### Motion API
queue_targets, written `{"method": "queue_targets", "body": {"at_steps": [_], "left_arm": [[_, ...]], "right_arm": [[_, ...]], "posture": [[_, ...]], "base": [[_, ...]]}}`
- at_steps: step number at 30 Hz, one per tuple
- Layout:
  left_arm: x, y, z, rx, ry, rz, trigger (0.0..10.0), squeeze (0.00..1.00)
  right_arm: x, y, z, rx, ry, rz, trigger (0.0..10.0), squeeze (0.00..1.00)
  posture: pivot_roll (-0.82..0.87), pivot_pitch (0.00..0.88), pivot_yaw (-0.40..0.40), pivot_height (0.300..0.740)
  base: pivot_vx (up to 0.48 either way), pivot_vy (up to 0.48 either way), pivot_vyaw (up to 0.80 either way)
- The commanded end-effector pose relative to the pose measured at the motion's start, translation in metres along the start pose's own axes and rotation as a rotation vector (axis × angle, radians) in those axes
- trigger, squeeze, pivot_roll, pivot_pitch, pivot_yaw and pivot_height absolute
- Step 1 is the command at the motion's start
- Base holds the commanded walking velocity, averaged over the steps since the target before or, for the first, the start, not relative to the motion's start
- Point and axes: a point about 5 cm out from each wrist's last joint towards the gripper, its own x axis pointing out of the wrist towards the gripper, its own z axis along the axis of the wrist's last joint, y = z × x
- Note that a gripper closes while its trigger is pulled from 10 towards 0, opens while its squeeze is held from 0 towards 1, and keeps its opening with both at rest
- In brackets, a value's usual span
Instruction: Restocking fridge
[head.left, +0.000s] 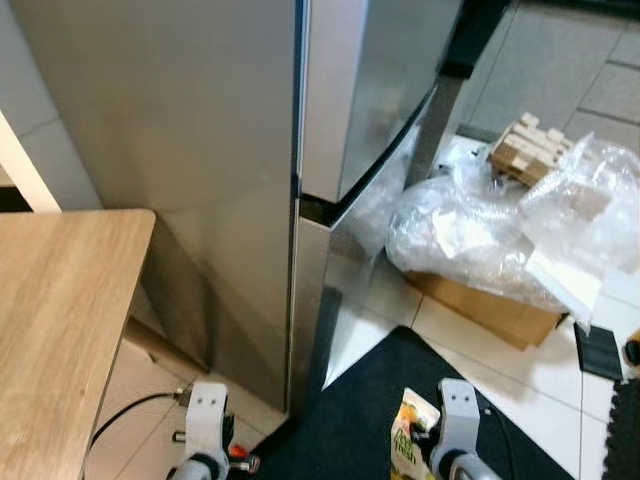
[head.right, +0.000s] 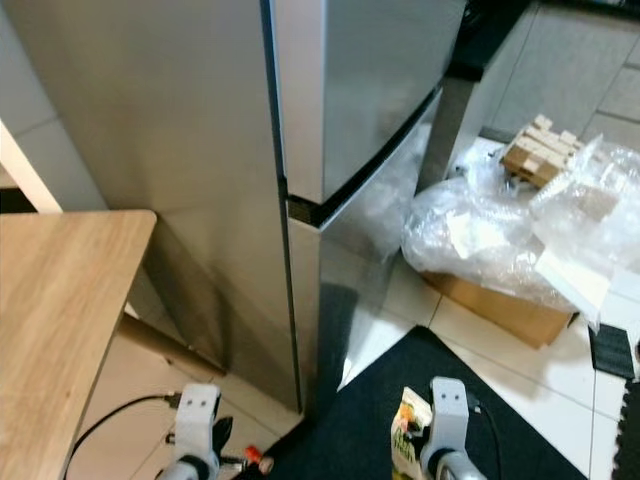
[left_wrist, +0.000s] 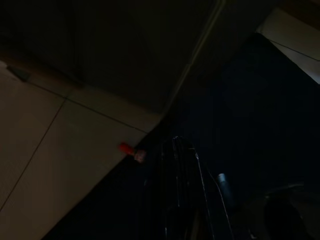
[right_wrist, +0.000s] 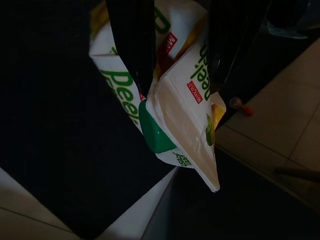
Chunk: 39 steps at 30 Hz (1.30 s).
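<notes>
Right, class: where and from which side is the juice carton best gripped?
Pinch the two flat opposite faces of the carton body, up by the folded top, next to the cap, as the right end effector does: the ridge and green cap give no flat purchase.

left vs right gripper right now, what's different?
Load: the right gripper is shut on a white and green carton; the left gripper carries nothing I can make out.
Lighting: the right wrist view is bright enough to read the carton's print; the left wrist view is very dark, so its fingers' state is unclear.
Shared: both hang low over the floor in front of the closed fridge, above the dark mat.
</notes>
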Motion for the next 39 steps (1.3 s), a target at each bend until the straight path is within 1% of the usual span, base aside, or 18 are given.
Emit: {"method": "queue_targets", "body": {"at_steps": [1,6,10,16,17,18,22,25,27,28,29,31,32,33,34,35,37,39], "left_arm": [[-0.003,-0.001,-0.005,0.013,0.014,-0.014,10.0,0.0],[-0.004,-0.001,-0.005,0.002,0.002,-0.012,10.0,0.0],[-0.005,0.001,-0.006,-0.008,-0.003,0.024,10.0,0.0],[-0.007,0.007,-0.003,-0.013,-0.045,0.082,10.0,0.0],[-0.009,0.011,-0.003,-0.016,-0.06,0.103,10.0,0.0],[-0.009,0.011,-0.003,-0.016,-0.06,0.103,10.0,0.0],[-0.017,0.03,0.007,-0.009,-0.172,0.186,10.0,0.0],[-0.019,0.033,0.009,-0.008,-0.189,0.199,10.0,0.0],[-0.023,0.043,0.015,-0.016,-0.245,0.208,10.0,0.0],[-0.023,0.043,0.015,-0.016,-0.245,0.208,10.0,0.0],[-0.025,0.044,0.02,-0.025,-0.281,0.163,10.0,0.0],[-0.027,0.041,0.03,0.027,-0.334,0.021,10.0,0.0],[-0.027,0.04,0.033,0.078,-0.343,-0.03,10.0,0.0],[-0.027,0.04,0.033,0.078,-0.343,-0.03,10.0,0.0],[-0.027,0.039,0.037,0.122,-0.35,-0.063,10.0,0.0],[-0.027,0.039,0.04,0.135,-0.36,-0.083,10.0,0.0],[-0.025,0.038,0.047,0.122,-0.379,-0.135,10.0,0.0],[-0.024,0.033,0.057,0.111,-0.39,-0.245,10.0,0.0]], "right_arm": [[-0.002,-0.004,-0.003,-0.005,0.009,-0.01,10.0,0.0],[-0.002,-0.004,-0.004,-0.006,0.011,-0.01,10.0,0.0],[-0.003,-0.004,-0.005,-0.006,0.012,-0.01,10.0,0.0],[-0.004,-0.004,-0.008,-0.014,0.02,-0.004,10.0,0.0],[-0.004,-0.004,-0.008,-0.016,0.022,-0.003,10.0,0.0],[-0.004,-0.004,-0.008,-0.016,0.022,-0.003,10.0,0.0],[-0.005,-0.005,-0.009,-0.024,0.025,0.001,10.0,0.0],[-0.005,-0.005,-0.009,-0.025,0.025,0.001,10.0,0.0],[-0.005,-0.005,-0.009,-0.028,0.023,0.003,10.0,0.0],[-0.005,-0.005,-0.009,-0.028,0.023,0.003,10.0,0.0],[-0.005,-0.006,-0.008,-0.03,0.022,0.004,10.0,0.0],[-0.004,-0.006,-0.007,-0.035,0.02,0.008,10.0,0.0],[-0.005,-0.006,-0.007,-0.037,0.02,0.008,10.0,0.0],[-0.005,-0.006,-0.007,-0.037,0.02,0.008,10.0,0.0],[-0.005,-0.006,-0.007,-0.039,0.021,0.009,10.0,0.0],[-0.005,-0.007,-0.007,-0.043,0.02,0.012,10.0,0.0],[-0.005,-0.006,-0.006,-0.053,0.019,0.02,10.0,0.0],[-0.004,-0.006,-0.006,-0.056,0.016,0.028,10.0,0.0]], "posture": [[-0.09,0.051,-0.044,0.74],[-0.09,0.061,-0.047,0.74],[-0.09,0.064,-0.047,0.74],[-0.08,0.079,-0.056,0.74],[-0.08,0.083,-0.059,0.74],[-0.08,0.083,-0.059,0.74],[-0.08,0.085,-0.061,0.74],[-0.08,0.086,-0.062,0.74],[-0.08,0.09,-0.064,0.74],[-0.08,0.09,-0.064,0.74],[-0.08,0.092,-0.066,0.74],[-0.08,0.093,-0.068,0.74],[-0.07,0.096,-0.07,0.74],[-0.07,0.096,-0.07,0.74],[-0.07,0.096,-0.07,0.74],[-0.07,0.096,-0.07,0.74],[-0.06,0.097,-0.078,0.74],[-0.06,0.099,-0.082,0.74]], "base": [[0.0,-0.48,0.0],[0.0,-0.48,0.0],[0.0,0.0,0.0],[0.0,0.0,0.0],[0.0,0.0,0.0],[0.0,0.0,0.0],[0.0,0.0,0.0],[0.0,0.0,0.0],[0.0,0.0,0.0],[0.0,0.0,0.0],[0.0,0.0,0.0],[0.0,0.0,0.0],[0.0,0.0,0.0],[0.0,0.0,0.0],[0.0,0.0,0.0],[0.0,0.0,0.0],[0.0,0.0,0.0],[0.0,0.0,0.0]]}}
